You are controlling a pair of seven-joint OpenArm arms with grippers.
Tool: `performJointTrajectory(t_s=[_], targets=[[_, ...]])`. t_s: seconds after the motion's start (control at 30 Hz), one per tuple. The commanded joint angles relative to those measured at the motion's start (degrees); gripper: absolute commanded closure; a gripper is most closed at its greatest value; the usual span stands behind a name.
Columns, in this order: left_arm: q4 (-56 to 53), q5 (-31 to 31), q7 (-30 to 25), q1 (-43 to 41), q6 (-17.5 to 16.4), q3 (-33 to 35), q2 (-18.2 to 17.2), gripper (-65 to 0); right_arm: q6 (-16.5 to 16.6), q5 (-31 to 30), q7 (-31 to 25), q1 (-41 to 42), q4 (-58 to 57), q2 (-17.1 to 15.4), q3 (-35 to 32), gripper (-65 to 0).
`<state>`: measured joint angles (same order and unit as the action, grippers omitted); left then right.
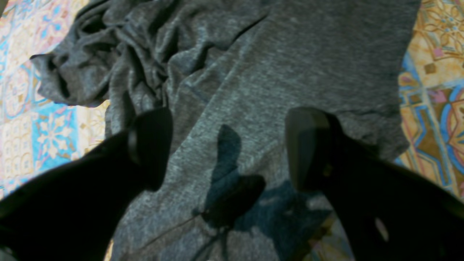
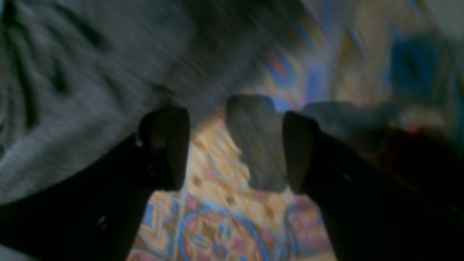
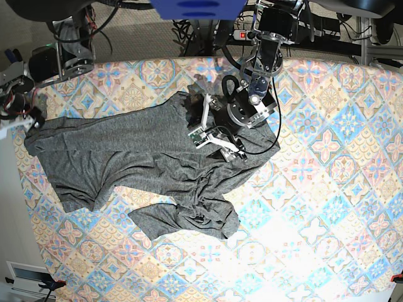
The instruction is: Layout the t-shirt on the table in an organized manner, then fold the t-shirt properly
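Across the counter (image 3: 327, 207) I've got the pastel tile cloth, blue, pink and cream diamonds with floral medallions, filling nearly the whole base view. On it lies the t-shirt (image 3: 126, 157), heathered dark grey, spread unevenly over the left and middle of the surface. One broad flat part reaches toward the left edge, and a bunched, wrinkled lump sits near the middle, toward the near side. It's not flat yet; folds and creases run through the centre.

My left gripper (image 1: 228, 148) hangs over the shirt's upper right portion, jaws spread wide with nothing between them but grey jersey below. Its shadow falls on the fabric, and I can see the patterned cloth on both sides of the garment in that wrist view. In the base view that arm comes down from the far edge, cables looping beside it, with the gripper (image 3: 220, 141) over the cloth.

My right gripper (image 2: 235, 148) is also wide, holding nothing. Its wrist picture is badly blurred, but I make out tile pattern between the jaws and grey shirt fabric off to the left. In the base view that arm sits at the far left edge (image 3: 16, 100), just beside the shirt's left end.

Beyond the counter's far edge I see grey floor, dark cables, metal mounts and a blue shape at the top.
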<state>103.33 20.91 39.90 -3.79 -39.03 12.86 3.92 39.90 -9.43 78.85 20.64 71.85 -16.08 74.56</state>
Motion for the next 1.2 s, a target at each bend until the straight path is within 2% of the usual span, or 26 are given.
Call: performJointTrajectory(t_s=[0.0, 0.13, 0.3, 0.5, 1.03, 1.17], targets=[[1.1, -0.5, -1.0, 0.8, 0.5, 0.0, 0.3, -47.1, 0.1, 0.4, -0.2, -0.8, 1.2, -2.0, 0.2, -38.4], [1.1, -0.5, -1.2, -0.2, 0.5, 0.0, 0.2, -47.1, 0.1, 0.4, -0.7, -1.8, 0.8, -2.0, 0.3, -38.4], [1.1, -0.5, -1.2, -0.4, 0.5, 0.0, 0.2, -47.1, 0.1, 0.3, -4.1, -1.9, 0.6, -2.0, 0.2, -38.4], [1.1, -0.5, -1.1, -0.4, 0.5, -0.1, 0.2, -47.1, 0.1, 0.3, -4.3, -2.0, 0.6, -2.0, -4.6, -38.4], [1.1, -0.5, -1.2, -0.1, 0.5, -0.1, 0.2, -47.1, 0.1, 0.8, -5.8, -2.1, 0.5, -2.0, -5.4, -38.4], [1.1, -0.4, -1.2, -0.2, 0.5, -0.1, 0.1, -47.1, 0.1, 0.3, -7.5, -3.9, -2.1, -2.0, -11.6, -38.4]])
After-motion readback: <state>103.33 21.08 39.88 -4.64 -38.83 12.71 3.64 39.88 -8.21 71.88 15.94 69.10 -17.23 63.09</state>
